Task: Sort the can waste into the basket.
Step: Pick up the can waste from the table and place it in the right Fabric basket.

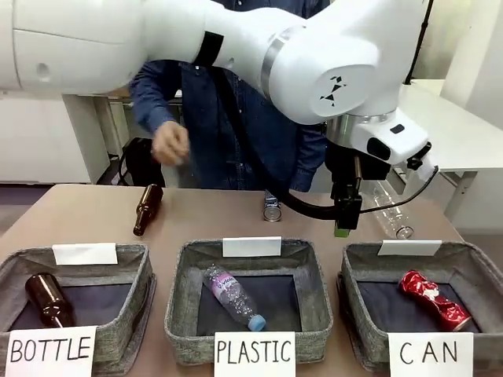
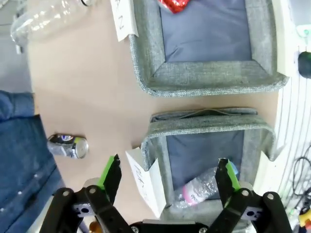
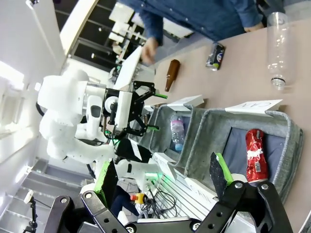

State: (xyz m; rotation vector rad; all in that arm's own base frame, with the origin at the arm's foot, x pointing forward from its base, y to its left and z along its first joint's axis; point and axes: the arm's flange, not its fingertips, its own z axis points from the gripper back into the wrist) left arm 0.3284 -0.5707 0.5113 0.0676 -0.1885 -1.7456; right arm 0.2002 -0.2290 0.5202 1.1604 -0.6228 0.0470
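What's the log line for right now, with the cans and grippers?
red can: in CAN basket | dark can: on table, far side | left gripper: open, empty | right gripper: open, empty

Black hand-lettered capitals stand on three white cards at the near side: the BOTTLE label (image 1: 51, 353) on the left basket (image 1: 137, 310); the PLASTIC label (image 1: 254, 353) on the middle basket (image 1: 321, 310); the CAN label (image 1: 431, 353) on the right basket (image 1: 351, 314); that basket's far card (image 2: 120, 19) shows "AN" in the left wrist view; a small black logo (image 1: 333, 90) marks the left arm (image 1: 236, 39); the pink band on the plastic bottle (image 1: 233, 297) is too small to read
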